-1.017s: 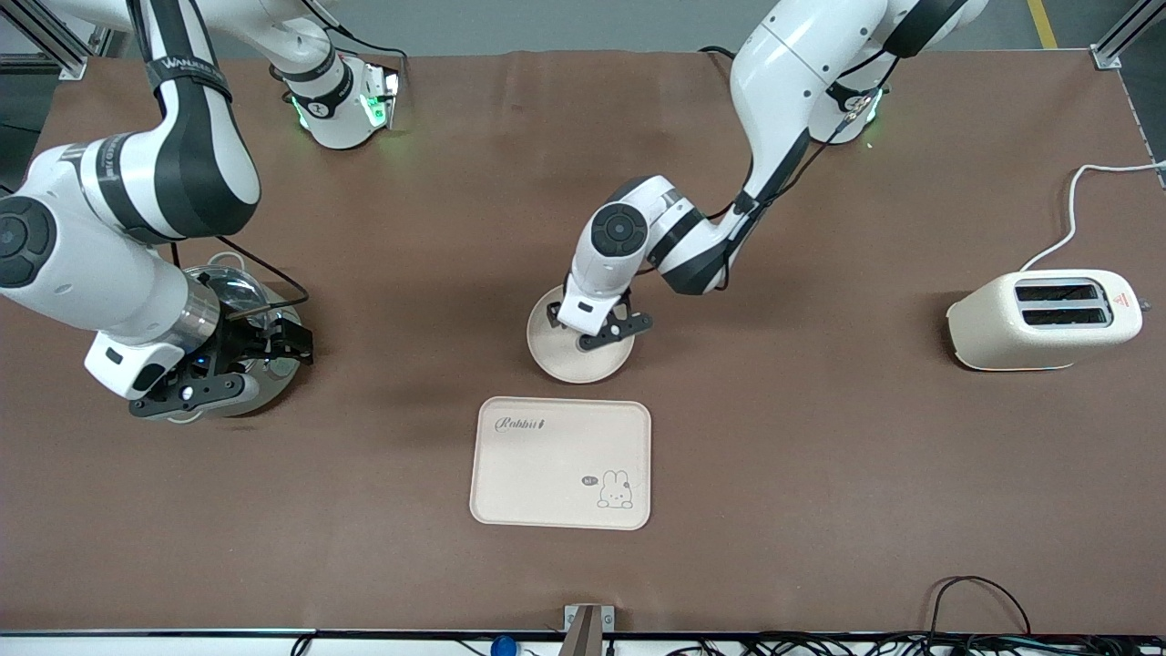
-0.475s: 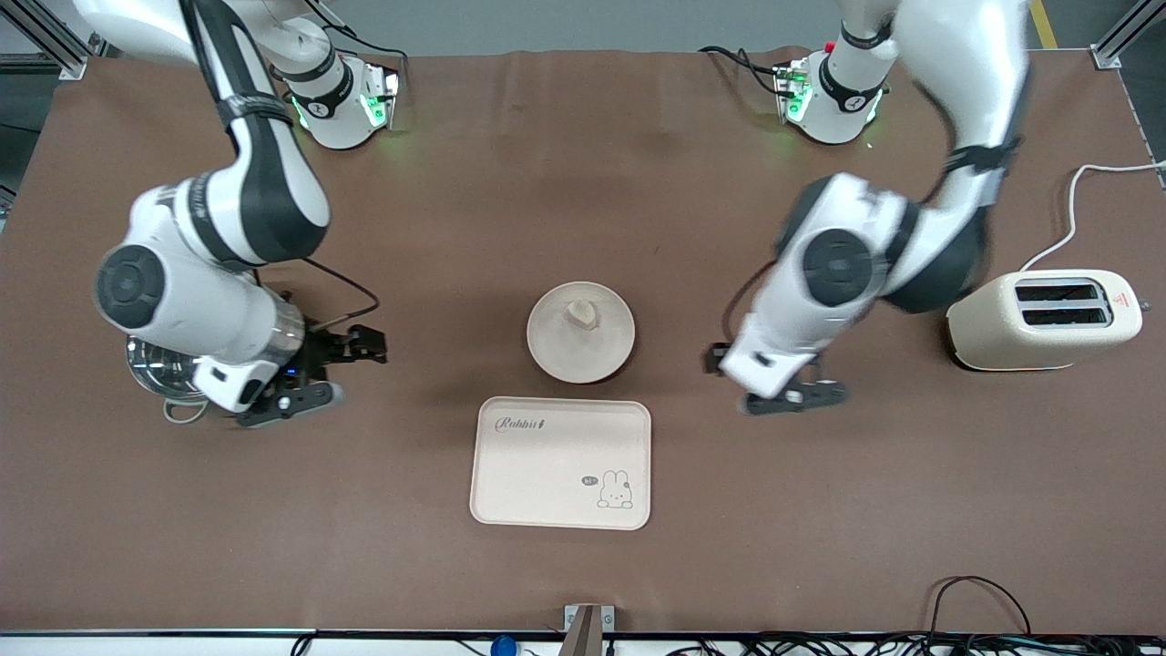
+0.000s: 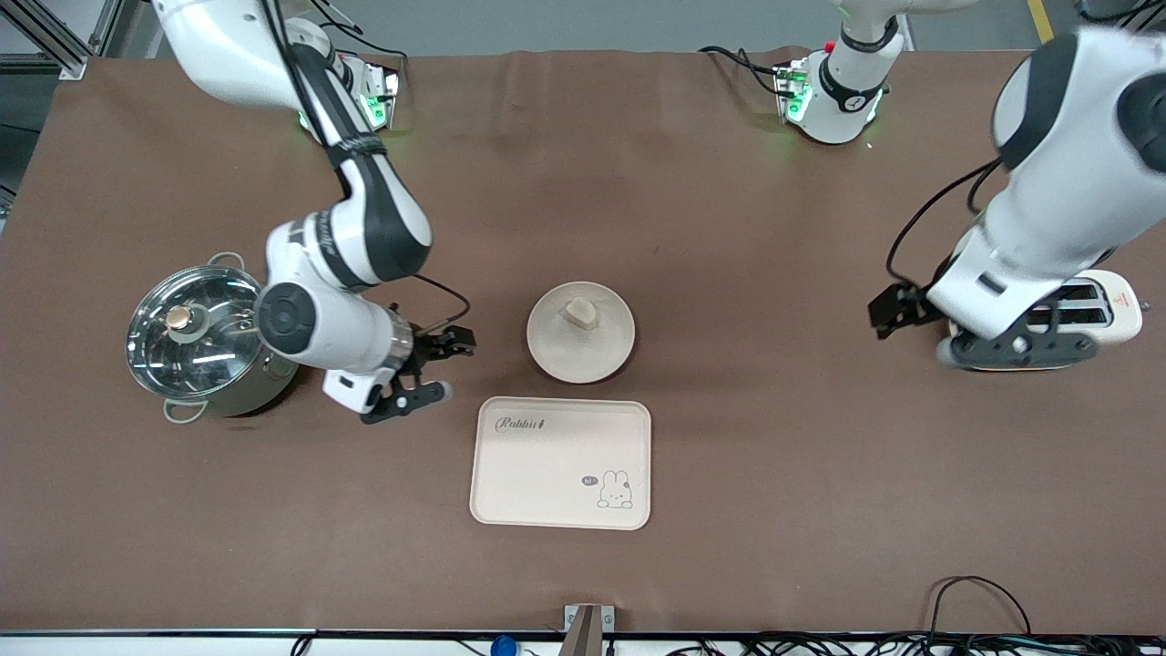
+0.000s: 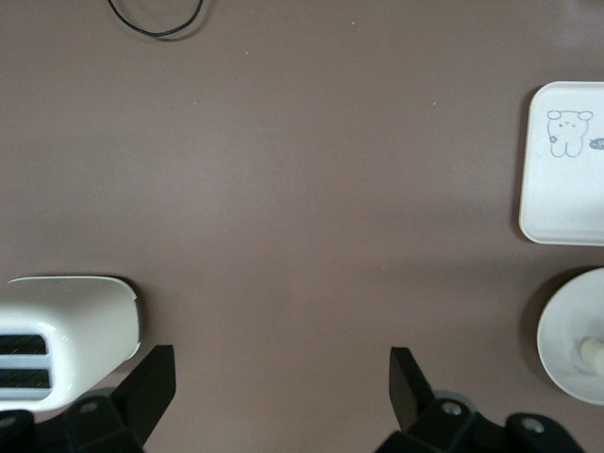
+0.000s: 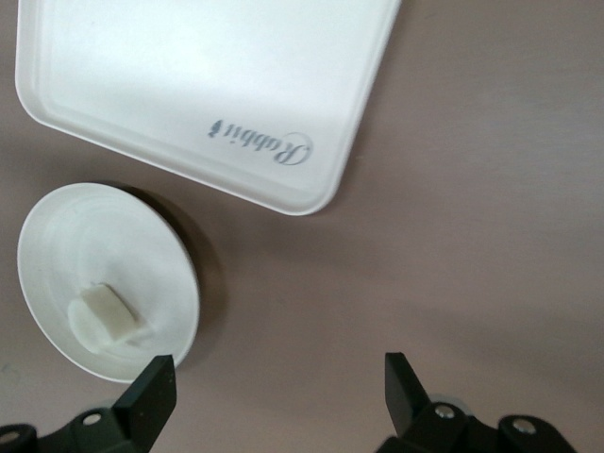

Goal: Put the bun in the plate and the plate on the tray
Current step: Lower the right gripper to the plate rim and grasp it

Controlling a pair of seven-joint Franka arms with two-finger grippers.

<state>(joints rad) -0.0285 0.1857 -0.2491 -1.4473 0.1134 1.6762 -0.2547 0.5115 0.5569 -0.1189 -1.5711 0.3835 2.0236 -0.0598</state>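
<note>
Over bare table between the steel pot [image 3: 202,339] and the plate [image 3: 580,351], the right gripper [image 3: 428,369] hangs spread and empty. The bun [image 3: 580,313] sits in the plate, at the plate's 12 o'clock part; the tray [image 3: 561,463] lies at the plate's 6 o'clock, just apart. Left gripper [image 3: 966,323], spread and empty, is over bare table between the toaster [image 3: 1116,319] and the plate.

Even overhead light fell softly; the left arm [image 3: 1048,182] blurred at three o'clock, glare whitening the tray [image 5: 189,85].
</note>
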